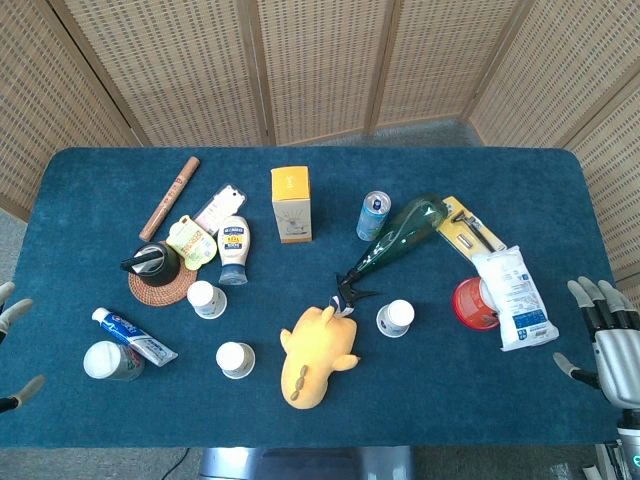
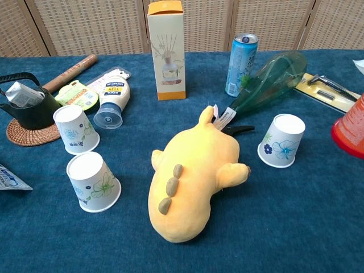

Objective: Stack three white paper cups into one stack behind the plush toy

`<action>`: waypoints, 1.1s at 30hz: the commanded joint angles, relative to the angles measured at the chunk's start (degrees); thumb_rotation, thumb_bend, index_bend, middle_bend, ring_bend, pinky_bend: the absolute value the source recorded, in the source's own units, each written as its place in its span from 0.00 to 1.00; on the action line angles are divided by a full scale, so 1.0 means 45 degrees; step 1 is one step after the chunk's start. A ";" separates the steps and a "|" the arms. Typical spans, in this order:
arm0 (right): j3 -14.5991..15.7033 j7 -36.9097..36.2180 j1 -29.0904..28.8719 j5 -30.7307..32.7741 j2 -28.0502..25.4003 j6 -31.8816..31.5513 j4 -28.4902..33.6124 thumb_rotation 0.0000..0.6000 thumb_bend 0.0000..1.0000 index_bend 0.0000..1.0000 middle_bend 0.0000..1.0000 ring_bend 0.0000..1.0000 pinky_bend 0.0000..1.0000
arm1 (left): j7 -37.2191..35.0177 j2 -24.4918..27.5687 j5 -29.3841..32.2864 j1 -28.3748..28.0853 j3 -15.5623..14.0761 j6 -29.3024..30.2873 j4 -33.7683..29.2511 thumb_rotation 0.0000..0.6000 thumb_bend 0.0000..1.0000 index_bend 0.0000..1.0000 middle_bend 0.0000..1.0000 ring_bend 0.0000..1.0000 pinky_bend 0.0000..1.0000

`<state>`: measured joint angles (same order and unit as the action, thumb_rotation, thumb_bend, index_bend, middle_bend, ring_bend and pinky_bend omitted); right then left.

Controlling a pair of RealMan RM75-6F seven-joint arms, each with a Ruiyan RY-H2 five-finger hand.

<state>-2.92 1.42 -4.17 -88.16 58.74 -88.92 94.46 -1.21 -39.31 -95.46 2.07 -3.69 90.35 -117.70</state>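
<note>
Three white paper cups stand upside down on the blue table. One cup (image 1: pixel 207 298) (image 2: pixel 75 129) is beside the teapot, a second cup (image 1: pixel 236 359) (image 2: pixel 93 181) sits nearer the front, both left of the yellow plush toy (image 1: pixel 318 355) (image 2: pixel 190 176). The third cup (image 1: pixel 395 318) (image 2: pixel 281 140) is right of the toy. My left hand (image 1: pixel 12 313) shows only fingertips at the far left edge, apart and holding nothing. Over the right part of the table, my right hand (image 1: pixel 605 335) has its fingers spread and is empty. Neither hand appears in the chest view.
Behind the toy lie a green bottle (image 1: pixel 400 240), a can (image 1: pixel 373 216) and a yellow box (image 1: pixel 291 204). A teapot on a woven coaster (image 1: pixel 157 265), a mayonnaise bottle (image 1: pixel 234 250) and toothpaste (image 1: pixel 135 337) crowd the left. A red container (image 1: pixel 472 303) and a white packet (image 1: pixel 513 297) sit on the right.
</note>
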 commanded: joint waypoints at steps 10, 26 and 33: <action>0.0089 -0.0399 -0.0508 -0.0558 -0.0150 0.0855 0.0843 1.00 0.00 0.00 0.00 0.00 0.15 | -0.0020 -0.0031 0.0237 0.0014 0.0100 0.0065 0.0057 1.00 0.25 0.11 0.00 0.00 0.16; -0.0623 0.1921 -0.3452 0.0250 -0.0256 0.5102 0.4353 1.00 0.00 0.00 0.00 0.00 0.21 | -0.0101 0.0025 0.0434 0.0064 0.0086 0.0002 0.0073 1.00 0.25 0.11 0.00 0.00 0.16; -0.0691 0.2987 -0.4344 0.0823 0.0541 0.6236 0.4260 1.00 0.00 0.00 0.00 0.00 0.23 | -0.0190 0.0035 0.0532 0.0019 0.0094 -0.0123 0.0111 1.00 0.25 0.11 0.00 0.00 0.16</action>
<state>-5.89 13.65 -22.60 -85.05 60.07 -62.07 113.73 -2.09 -39.14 -93.09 2.17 -3.27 89.82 -117.21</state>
